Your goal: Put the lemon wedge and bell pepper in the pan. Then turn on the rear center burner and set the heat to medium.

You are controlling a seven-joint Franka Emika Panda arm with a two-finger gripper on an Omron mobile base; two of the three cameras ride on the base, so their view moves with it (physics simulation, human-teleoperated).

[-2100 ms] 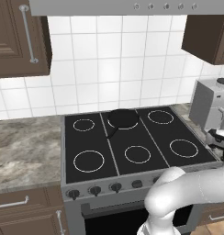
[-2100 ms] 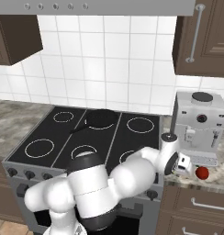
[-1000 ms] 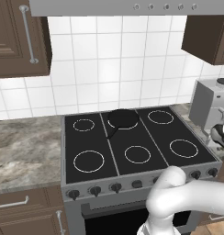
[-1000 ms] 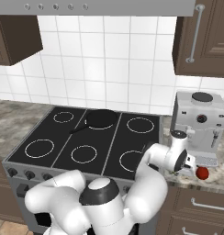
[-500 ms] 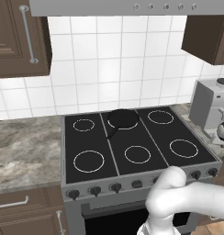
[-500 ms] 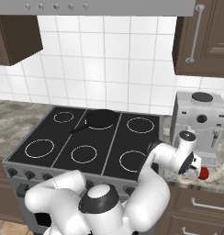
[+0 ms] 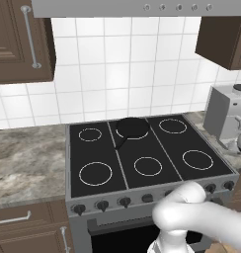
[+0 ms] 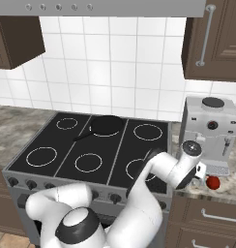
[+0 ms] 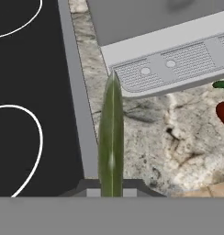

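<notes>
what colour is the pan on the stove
Black: the small round frying pan with its short handle, clearest in the left base view.

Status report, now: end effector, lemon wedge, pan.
End effector shut on lemon wedge, above counter beside coffee machine. Bell pepper on counter. Pan empty on rear center burner. Nothing in the way.

The black glass cooktop (image 7: 142,153) lies in the middle, with six thin white rings on it. The pan (image 7: 133,128) sits on the rear center burner (image 7: 134,132), and its short handle (image 7: 120,143) points toward 7 o'clock. A row of dark knobs (image 7: 125,201) runs along the front edge of the stove. At 9 o'clock the marble table (image 7: 26,158) stretches to the left. At 3 o'clock a grey coffee machine (image 7: 226,111) stands on the table. White tiles (image 7: 127,64) cover the wall, with brown cabinets (image 7: 19,39) at 10 and 2 o'clock. The white arm (image 7: 201,225) rises at 5 o'clock.
</notes>
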